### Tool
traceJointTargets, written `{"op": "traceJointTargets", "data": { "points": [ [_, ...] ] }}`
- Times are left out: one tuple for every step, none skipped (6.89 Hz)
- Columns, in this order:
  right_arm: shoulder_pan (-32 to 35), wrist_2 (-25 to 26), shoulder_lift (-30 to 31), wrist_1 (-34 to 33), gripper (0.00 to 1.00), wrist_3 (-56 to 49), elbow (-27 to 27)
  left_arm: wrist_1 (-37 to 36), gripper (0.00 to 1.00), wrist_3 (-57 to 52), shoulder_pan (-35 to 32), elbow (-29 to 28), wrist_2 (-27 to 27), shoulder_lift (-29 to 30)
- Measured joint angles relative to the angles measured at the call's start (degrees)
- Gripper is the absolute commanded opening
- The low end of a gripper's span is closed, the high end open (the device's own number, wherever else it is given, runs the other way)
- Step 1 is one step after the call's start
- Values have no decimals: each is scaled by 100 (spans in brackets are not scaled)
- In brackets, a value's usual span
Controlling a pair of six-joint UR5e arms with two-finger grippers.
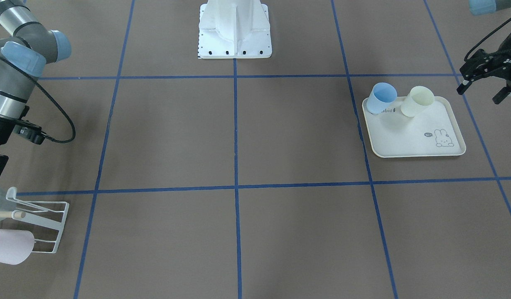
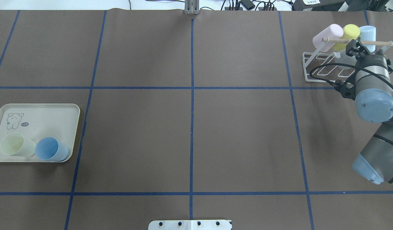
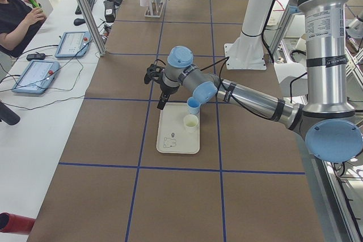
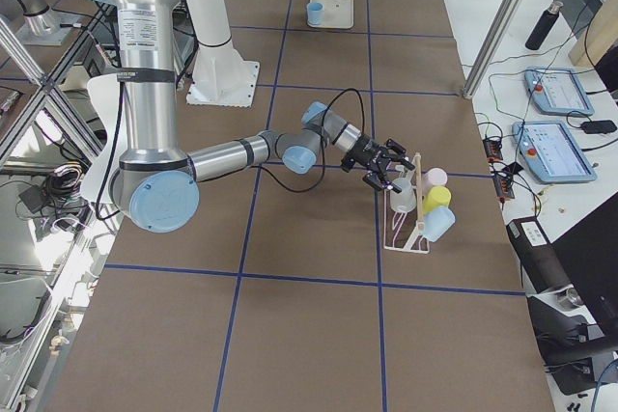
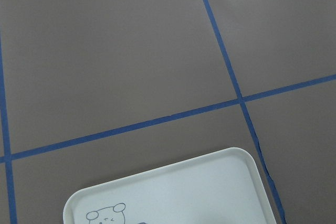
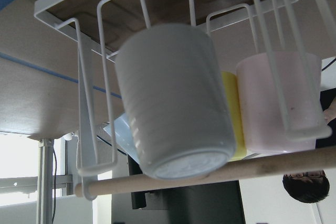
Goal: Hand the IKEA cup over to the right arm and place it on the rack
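A blue cup [image 1: 382, 97] and a pale yellow-green cup [image 1: 416, 101] stand upright on the cream rabbit-print tray [image 1: 413, 143]. My left gripper [image 1: 479, 95] hangs open and empty above the table beside the tray's far corner. The white wire rack [image 2: 311, 68] with its wooden dowel [image 2: 356, 41] holds a pink cup [image 2: 327, 36], a yellow cup [image 2: 349, 33], a light-blue cup [image 2: 367, 33] and a greyish-white cup [image 6: 173, 108]. My right gripper [image 2: 356, 48] is at the rack, just above the greyish-white cup, and looks open. That cup sits over a prong.
The robot's white base plate [image 1: 234, 41] stands at the table's middle edge. Blue tape lines cross the brown table cover. An operator sits at a side desk [image 3: 17, 21] with tablets. The right arm's thick black cable [image 2: 327, 68] loops over the rack's base.
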State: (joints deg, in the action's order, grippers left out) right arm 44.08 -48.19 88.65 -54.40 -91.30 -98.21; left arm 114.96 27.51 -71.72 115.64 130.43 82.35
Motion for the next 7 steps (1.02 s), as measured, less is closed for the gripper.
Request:
{"op": "traceJointTargets", "data": {
  "points": [
    [-1, 0, -2, 28, 99, -6, -36, 0, 100, 0, 0, -3, 0, 0],
    [1, -21, -5, 48, 99, 1, -228, 0, 100, 0, 0, -8, 0, 0],
    [9, -61, -3, 60, 99, 42, -577, 0, 100, 0, 0, -18, -2, 0],
    [16, -152, 3, 61, 99, 235, -884, 0, 100, 0, 1, -37, -8, 2],
    [19, -368, 11, 62, 99, 808, -1047, 3, 100, 2, 5, -62, -16, 6],
    [21, -660, 28, 64, 99, 1725, -1109, 8, 100, 81, 10, -64, -33, 20],
    [20, -1050, 52, 74, 100, 2864, -1129, 22, 100, 266, 19, -53, -65, 45]
  ]
}}
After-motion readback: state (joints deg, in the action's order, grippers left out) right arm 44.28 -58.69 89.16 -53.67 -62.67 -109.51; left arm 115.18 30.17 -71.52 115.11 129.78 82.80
